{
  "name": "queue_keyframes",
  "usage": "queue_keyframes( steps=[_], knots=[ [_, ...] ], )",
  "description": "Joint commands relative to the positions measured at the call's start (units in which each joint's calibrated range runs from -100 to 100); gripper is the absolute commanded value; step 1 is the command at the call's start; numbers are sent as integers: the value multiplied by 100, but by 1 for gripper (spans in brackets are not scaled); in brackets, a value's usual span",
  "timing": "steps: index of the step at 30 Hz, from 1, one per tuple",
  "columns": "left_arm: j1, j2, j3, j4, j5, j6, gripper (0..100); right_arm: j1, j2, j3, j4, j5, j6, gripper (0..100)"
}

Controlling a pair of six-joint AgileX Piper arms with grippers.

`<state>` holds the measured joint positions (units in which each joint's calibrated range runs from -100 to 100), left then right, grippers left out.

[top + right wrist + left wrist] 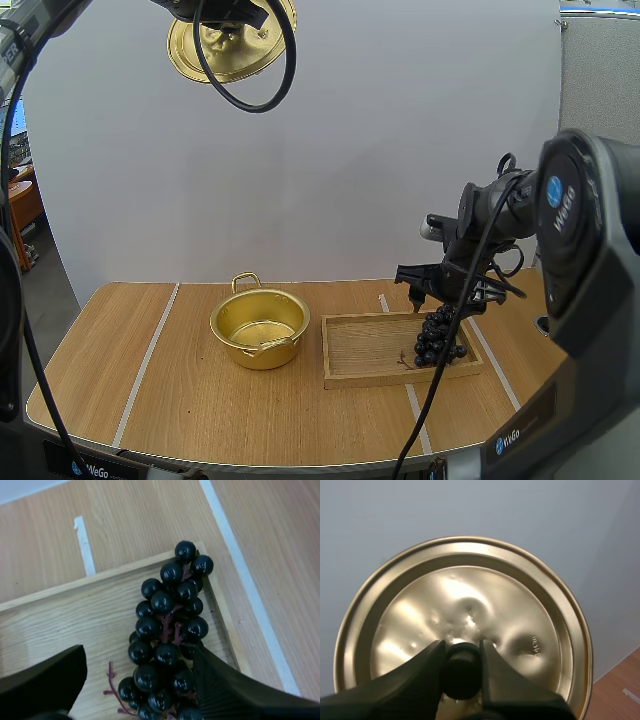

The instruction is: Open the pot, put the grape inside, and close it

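My left end effector (462, 652) is pinched narrow on the black knob (462, 676) of the gold lid (470, 592), and in the high view it holds that lid (232, 48) up well above the surface (200, 400), its face tilted toward the camera. My right end effector (140, 655) stands wide open low over the right end of the wooden tray (60, 625), with the bunch of dark grapes (167, 625) still below its fingers. One finger (220, 685) is above the edge of the bunch and the other is apart from it; I cannot tell whether either touches. The grapes (438, 335) lie in the tray (370, 350) close to its right wall. The gold pot (259, 325) stands uncovered and empty on the surface just left of the tray. White tape lines (150, 350) run across the surface.
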<state>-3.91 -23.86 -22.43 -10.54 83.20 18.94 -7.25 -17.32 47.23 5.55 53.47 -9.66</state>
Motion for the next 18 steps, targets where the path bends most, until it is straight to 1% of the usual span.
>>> queue_keyframes(
  steps=[1, 4, 11, 18],
  knots=[
    [-15, -44, -52, -8, -124, -56, 0, -24, 177, -58, 7, -263, 37, 100],
    [-15, -44, -52, -8, -124, -56, 0, -37, 385, -90, -30, -374, 37, 100],
    [-15, -44, -52, -8, -124, -56, 0, -283, 655, -90, 18, -614, 73, 100],
    [-15, -44, -52, -8, -124, -56, 0, -283, 932, -90, 19, -937, 52, 100]
  ],
)
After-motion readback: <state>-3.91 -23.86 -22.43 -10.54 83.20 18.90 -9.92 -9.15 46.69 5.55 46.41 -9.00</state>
